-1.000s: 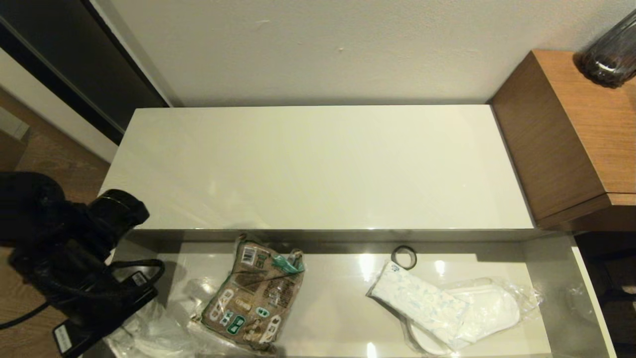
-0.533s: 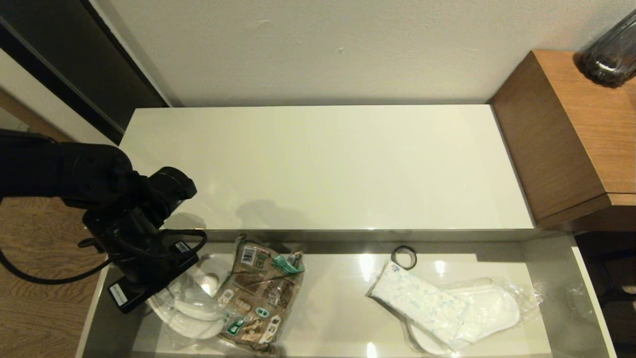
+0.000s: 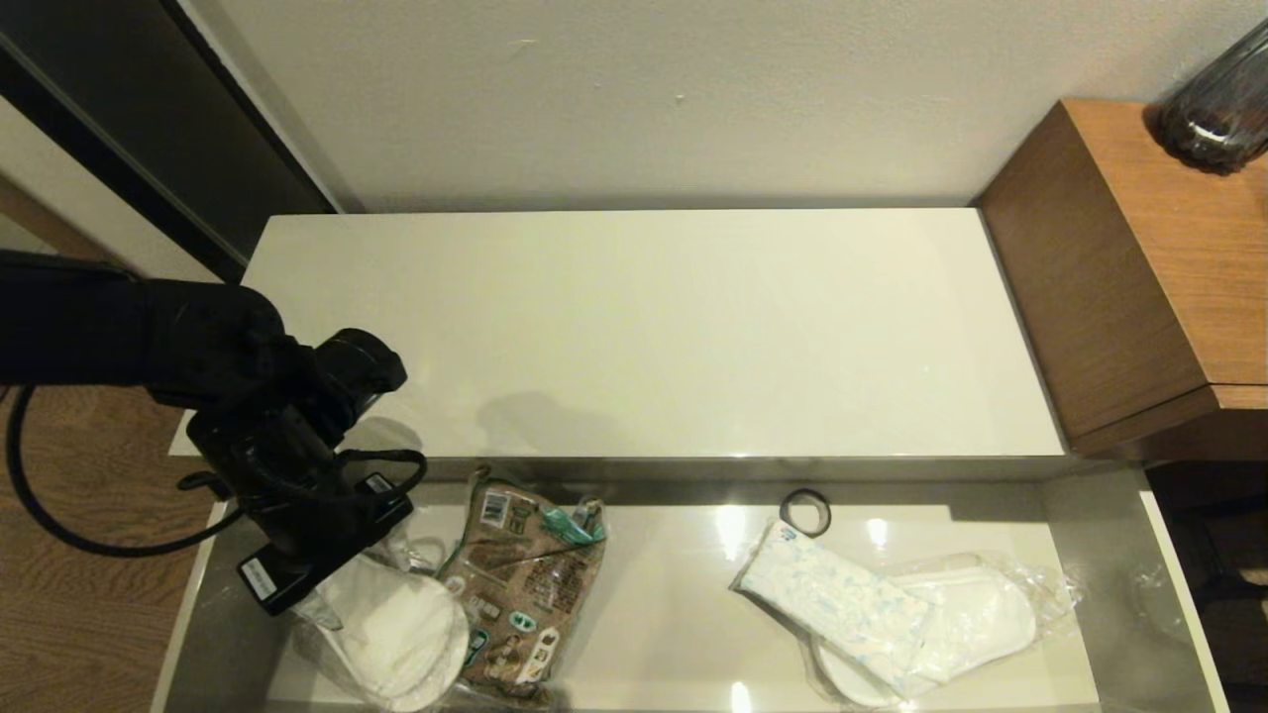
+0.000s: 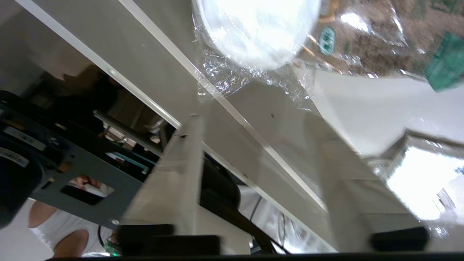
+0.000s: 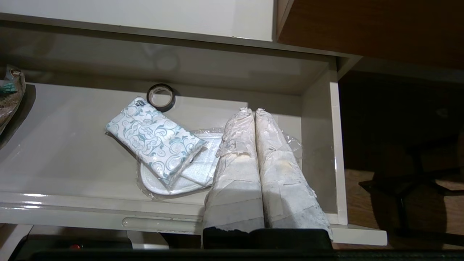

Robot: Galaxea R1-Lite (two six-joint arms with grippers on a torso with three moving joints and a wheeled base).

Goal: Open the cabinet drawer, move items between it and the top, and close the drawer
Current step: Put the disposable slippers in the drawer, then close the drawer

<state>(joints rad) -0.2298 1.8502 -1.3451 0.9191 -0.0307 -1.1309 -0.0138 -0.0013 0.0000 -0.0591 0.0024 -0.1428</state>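
Drawer (image 3: 1119, 555) stood open below the bare top (image 3: 644, 327). Left end effector (image 4: 270, 174), fingers spread, hung over bagged slippers (image 3: 396, 634) at drawer's left end, beside a snack bag (image 3: 525, 584). Tape roll (image 3: 804, 511), tissue pack (image 3: 842, 604) & a 2nd slipper bag (image 3: 976, 614) lay toward the right. Right end effector (image 5: 255, 112) was pressed together, idle near drawer's right front.

Open cabinet drawer (image 3: 1109, 515) holds bagged slippers (image 3: 981, 614), tissue pack (image 3: 837, 604), tape roll (image 3: 804, 511), snack bag (image 3: 525, 584)
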